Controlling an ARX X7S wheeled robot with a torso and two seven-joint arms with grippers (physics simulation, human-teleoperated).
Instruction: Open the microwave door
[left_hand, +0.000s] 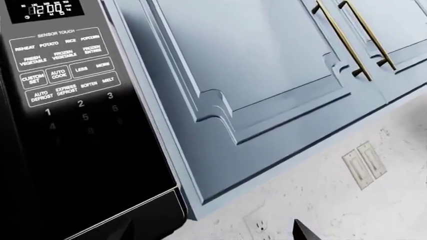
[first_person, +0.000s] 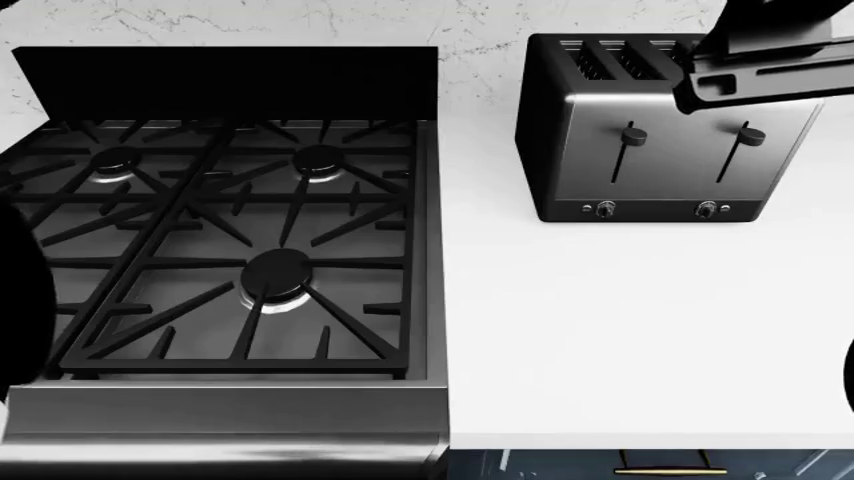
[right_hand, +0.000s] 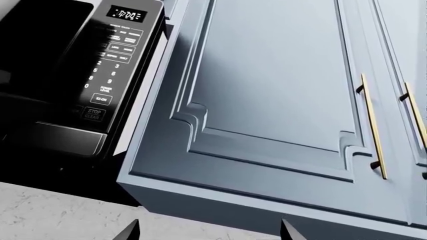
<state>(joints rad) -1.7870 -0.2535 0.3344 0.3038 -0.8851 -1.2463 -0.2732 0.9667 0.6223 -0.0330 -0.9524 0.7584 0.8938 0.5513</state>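
Observation:
The black microwave (right_hand: 60, 75) hangs beside blue upper cabinets; its dark glass door (right_hand: 33, 55) looks shut, flush with the keypad panel (right_hand: 113, 60). In the left wrist view the keypad panel (left_hand: 67, 75) fills the near side, close to the camera. My right gripper (right_hand: 210, 234) is open below the cabinet and empty; only its two fingertips (right_hand: 130, 231) show. My left gripper (left_hand: 213, 236) is open just under the microwave's lower corner, with one fingertip (left_hand: 303, 232) in view and the other lost against the black casing. Neither gripper touches the microwave.
Blue cabinet doors (right_hand: 273, 85) with brass handles (right_hand: 372, 127) adjoin the microwave. A marble wall carries an outlet (left_hand: 257, 226) and a switch plate (left_hand: 363, 164). Below are a gas stove (first_person: 227, 230), a toaster (first_person: 661, 130) on the white counter (first_person: 641, 330), and my right arm (first_person: 767, 50) above the toaster.

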